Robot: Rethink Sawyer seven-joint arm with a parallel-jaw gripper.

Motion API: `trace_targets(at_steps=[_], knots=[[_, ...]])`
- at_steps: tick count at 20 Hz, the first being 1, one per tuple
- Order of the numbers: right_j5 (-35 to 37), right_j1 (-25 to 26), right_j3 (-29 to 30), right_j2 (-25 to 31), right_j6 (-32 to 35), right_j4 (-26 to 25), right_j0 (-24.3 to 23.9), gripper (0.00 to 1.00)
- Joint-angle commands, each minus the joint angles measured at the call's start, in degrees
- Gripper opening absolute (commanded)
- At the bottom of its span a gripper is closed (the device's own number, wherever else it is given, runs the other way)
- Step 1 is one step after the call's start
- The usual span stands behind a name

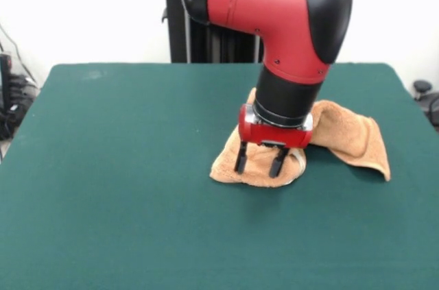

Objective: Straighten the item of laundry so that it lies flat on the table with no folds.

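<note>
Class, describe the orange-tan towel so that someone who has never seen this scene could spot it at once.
Start at the large dark green felt-topped table and look right of its middle, beneath the red and black robot arm's gripper. There lies a small orange-tan terry towel, rumpled and folded over itself. It is the only cloth and the only light, warm-coloured thing on the green top.

The counter (123, 187) is plain dark green. On it, the towel (350, 136) is orange-tan with a looped terry texture. Above the towel, the arm (274, 9) is red with black sections; the end effector (260, 163) has a red base and black fingers.
</note>
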Motion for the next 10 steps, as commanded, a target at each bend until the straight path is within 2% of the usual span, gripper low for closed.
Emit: trace_targets(at_steps=[1,10], knots=[[-1.9,6.1,4.2,1.9,12.8,-0.6,3.1,1.00],[0.2,8.4,2.3,-1.5,12.5,-0.9,5.2,1.00]])
